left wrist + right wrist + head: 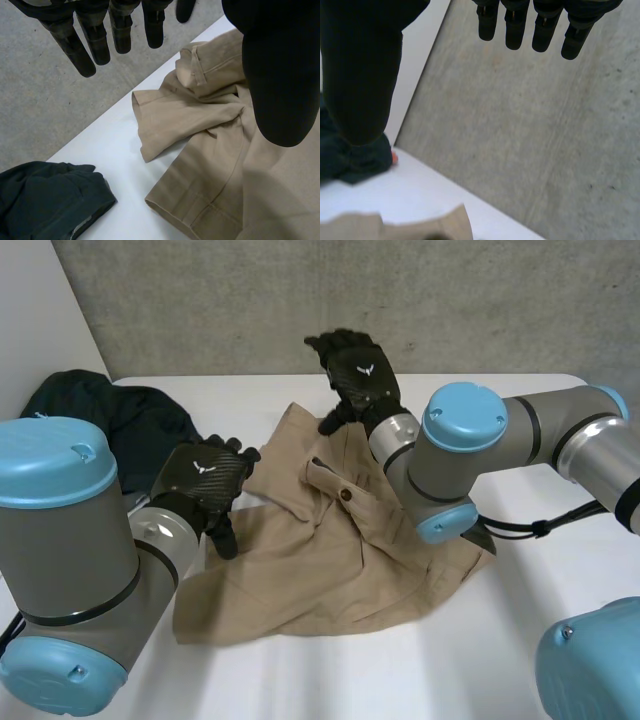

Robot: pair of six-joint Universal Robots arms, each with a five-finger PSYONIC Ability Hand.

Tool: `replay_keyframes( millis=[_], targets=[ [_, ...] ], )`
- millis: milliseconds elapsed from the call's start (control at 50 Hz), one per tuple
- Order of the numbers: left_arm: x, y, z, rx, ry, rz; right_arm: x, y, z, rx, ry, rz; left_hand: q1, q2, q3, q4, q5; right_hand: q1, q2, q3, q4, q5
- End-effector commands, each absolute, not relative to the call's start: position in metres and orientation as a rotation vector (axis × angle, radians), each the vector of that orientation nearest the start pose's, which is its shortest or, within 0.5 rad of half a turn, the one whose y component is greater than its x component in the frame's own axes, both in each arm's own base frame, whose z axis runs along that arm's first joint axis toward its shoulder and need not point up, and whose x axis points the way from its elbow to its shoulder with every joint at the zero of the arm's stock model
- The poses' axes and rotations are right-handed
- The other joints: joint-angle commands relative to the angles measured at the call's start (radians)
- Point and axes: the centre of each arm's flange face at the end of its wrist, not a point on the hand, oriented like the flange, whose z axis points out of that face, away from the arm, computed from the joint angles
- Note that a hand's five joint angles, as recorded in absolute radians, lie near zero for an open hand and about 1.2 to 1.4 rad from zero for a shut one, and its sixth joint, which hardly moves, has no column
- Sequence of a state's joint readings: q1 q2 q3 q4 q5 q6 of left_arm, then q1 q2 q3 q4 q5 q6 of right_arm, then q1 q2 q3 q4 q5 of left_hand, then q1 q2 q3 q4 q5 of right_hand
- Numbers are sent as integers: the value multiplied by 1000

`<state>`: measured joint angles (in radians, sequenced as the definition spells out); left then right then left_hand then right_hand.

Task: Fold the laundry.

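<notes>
**Both hands empty over the beige garment (330, 560) — left hand (205, 478) closer**

Crumpled on the white table (520, 660) between the arms, with a buttoned waistband bunched near the middle and a hemmed leg end reaching toward the dark garment (110, 415) at the far left. Seems to run longest from the near left corner out toward the right forearm, though too rumpled to call firmly.

Hovering just above the cloth's left edge with the left hand, with fingers (75, 45) straight and thumb apart, gripping nothing. Under that palm in the left wrist view, a folded-over leg and its hem.

Raised well above the far edge with the right hand (360, 380) — fingers (515, 25) likewise straight, holding nothing, with a scrap of beige beneath in the right wrist view.

Judging from that: nearer and lower on the left, so probably a short drop onto the left hem for the first pinch. On the right, a longer descent toward the far edge before any spreading flat. No fold made yet. Worth keeping clear of the dark garment near the left hem.
</notes>
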<state>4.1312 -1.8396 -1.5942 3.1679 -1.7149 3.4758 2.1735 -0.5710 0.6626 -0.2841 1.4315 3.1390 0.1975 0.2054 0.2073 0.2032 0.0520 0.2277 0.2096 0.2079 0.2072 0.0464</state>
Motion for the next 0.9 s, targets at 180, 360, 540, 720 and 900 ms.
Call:
replay_keyframes(
  millis=[180, 360, 540, 720, 900],
  targets=[
    [-284, -212, 217, 1003, 2327, -1929, 420, -330, 143, -961, 1790, -1842, 10, 2, 0, 4, -19, -53, -35, -33, -33, -46],
    [-284, -213, 215, 999, 2327, -1928, 431, -338, 133, -919, 1701, -1942, 10, 2, 0, 4, -19, -53, -35, -33, -33, -46],
    [-278, -216, 212, 981, 2337, -1906, 432, -364, 122, -907, 1740, -2143, 10, 2, 0, 4, -19, -53, -35, -33, -33, -46],
    [-273, -223, 214, 963, 2337, -1903, 373, -441, 185, -483, 1599, -2839, 10, 2, 0, 4, -19, -53, -35, -33, -33, -46],
    [-278, -213, 215, 994, 2338, -1912, 344, -444, 177, -601, 1828, -2708, 10, 2, 0, 4, -19, -53, -35, -33, -33, -46]
  ],
)
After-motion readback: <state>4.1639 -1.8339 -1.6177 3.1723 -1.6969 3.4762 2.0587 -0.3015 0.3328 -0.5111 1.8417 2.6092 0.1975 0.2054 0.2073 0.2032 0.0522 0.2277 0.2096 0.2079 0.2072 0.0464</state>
